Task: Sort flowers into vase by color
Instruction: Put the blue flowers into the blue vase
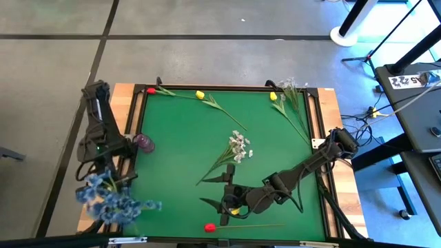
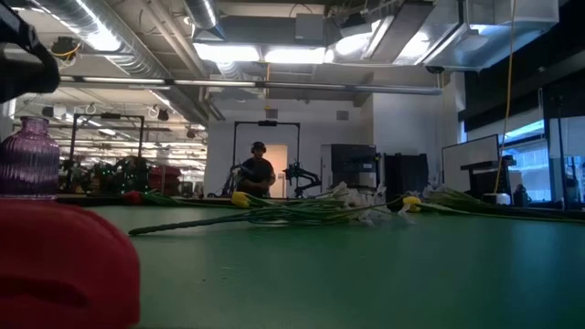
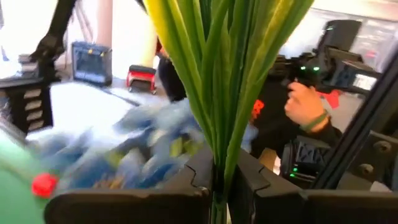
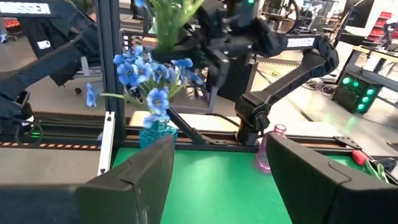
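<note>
Low view: red tulip [image 2: 64, 265] blurred close up front; purple vase [image 2: 27, 157] behind it at the mat's left edge.
My right gripper [image 1: 227, 196]: high over the green mat [image 1: 179, 138] near its front edge, fingers [image 4: 134, 180] spread apart, holding nothing.
My left gripper [image 3: 217, 186]: off the mat's left front corner, fingers clamped on green stems of the blue flowers [image 1: 114, 200].
Blue vase [image 4: 155, 134]: at the mat's left edge, under the blue blossoms.
Mid mat: white cluster [image 1: 239, 146] lying flat.
Far edge: yellow tulips [image 1: 200, 94] and more stems.
Beyond: a person [image 2: 258, 169] standing in the room.
</note>
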`<state>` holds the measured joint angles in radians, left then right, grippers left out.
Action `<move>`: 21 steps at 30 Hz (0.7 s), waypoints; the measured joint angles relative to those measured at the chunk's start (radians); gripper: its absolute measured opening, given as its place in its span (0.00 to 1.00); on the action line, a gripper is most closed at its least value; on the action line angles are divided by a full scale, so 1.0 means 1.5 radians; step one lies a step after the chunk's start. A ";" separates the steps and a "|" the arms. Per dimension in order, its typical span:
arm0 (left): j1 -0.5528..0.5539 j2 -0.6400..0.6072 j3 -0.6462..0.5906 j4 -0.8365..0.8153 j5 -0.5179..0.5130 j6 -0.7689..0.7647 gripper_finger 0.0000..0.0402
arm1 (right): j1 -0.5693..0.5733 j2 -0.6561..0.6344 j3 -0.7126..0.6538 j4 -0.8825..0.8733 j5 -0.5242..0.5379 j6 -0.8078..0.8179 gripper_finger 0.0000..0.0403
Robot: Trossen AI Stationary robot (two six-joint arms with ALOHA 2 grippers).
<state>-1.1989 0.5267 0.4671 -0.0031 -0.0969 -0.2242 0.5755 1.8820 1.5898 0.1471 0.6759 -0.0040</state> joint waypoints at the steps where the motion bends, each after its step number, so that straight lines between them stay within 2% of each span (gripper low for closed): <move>1: -0.008 0.009 0.000 0.010 -0.008 0.009 0.04 | 0.000 0.000 0.000 0.000 0.007 0.000 0.63; 10: -0.076 0.064 -0.001 0.037 -0.125 0.062 0.04 | 0.000 0.000 0.000 -0.017 0.021 0.015 0.63; 21: -0.151 0.094 -0.001 0.029 -0.224 0.086 0.04 | 0.000 0.000 0.000 -0.038 0.021 0.034 0.63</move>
<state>-1.4256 0.6678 0.4664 0.0400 -0.4332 -0.0957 0.5755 1.8820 1.5898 0.0899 0.7078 0.0471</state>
